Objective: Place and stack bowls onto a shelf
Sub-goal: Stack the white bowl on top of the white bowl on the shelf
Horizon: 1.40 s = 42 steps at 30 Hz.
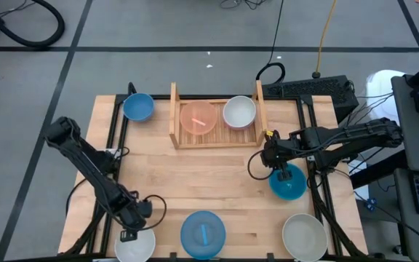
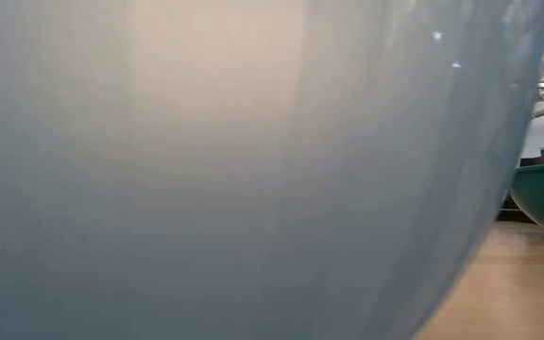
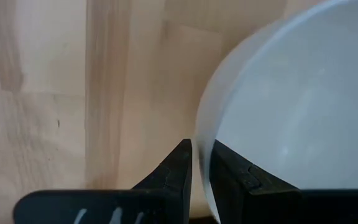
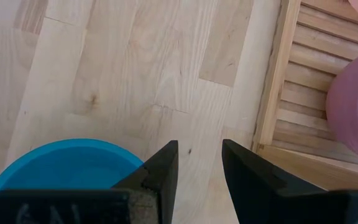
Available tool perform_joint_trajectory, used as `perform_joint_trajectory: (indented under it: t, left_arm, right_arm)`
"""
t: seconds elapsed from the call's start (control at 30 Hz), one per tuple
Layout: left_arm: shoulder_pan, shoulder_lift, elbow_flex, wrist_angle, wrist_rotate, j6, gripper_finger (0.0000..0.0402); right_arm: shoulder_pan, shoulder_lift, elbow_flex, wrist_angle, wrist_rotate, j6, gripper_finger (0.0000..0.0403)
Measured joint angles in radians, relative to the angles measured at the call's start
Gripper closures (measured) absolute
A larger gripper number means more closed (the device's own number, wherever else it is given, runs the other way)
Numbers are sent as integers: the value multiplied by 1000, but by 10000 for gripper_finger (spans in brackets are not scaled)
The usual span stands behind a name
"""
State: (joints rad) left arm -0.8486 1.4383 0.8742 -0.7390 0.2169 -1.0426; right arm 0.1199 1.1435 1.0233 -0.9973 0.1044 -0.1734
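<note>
**On shelf: two bowls; both arms at bowls**

High view: shelf holds peach bowl and pink-rimmed bowl.
Left wrist: left gripper pinches white bowl rim.
Right wrist: right gripper spread slightly, probably empty, beside teal bowl.
</note>
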Motion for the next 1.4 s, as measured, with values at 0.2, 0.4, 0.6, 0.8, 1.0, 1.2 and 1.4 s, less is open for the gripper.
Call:
perform_joint_trajectory:
  t: [0.2,0.4,0.6,0.8,1.0,1.2,1.4]
  left_arm:
    - [1,46,0,48,-17,-12,348]
    - [9,91,0,100,-9,-125,387]
    - [48,89,0,127,-27,-306,395]
    - [122,7,0,87,-27,-401,396]
    - [232,-115,71,-91,-34,-403,396]
    - [382,-151,229,-330,-88,-308,396]
    - [551,-150,429,-483,-211,-60,396]
  right_arm:
    - [0,0,0,4,0,0,287]
    - [0,0,0,5,0,0,287]
    - [-1,0,0,6,9,0,287]
    - [-1,0,0,6,94,-34,287]
    - [-1,-1,0,7,192,-33,287]
    - [-1,-1,0,30,241,-29,287]
    - [-1,-2,0,48,288,-26,287]
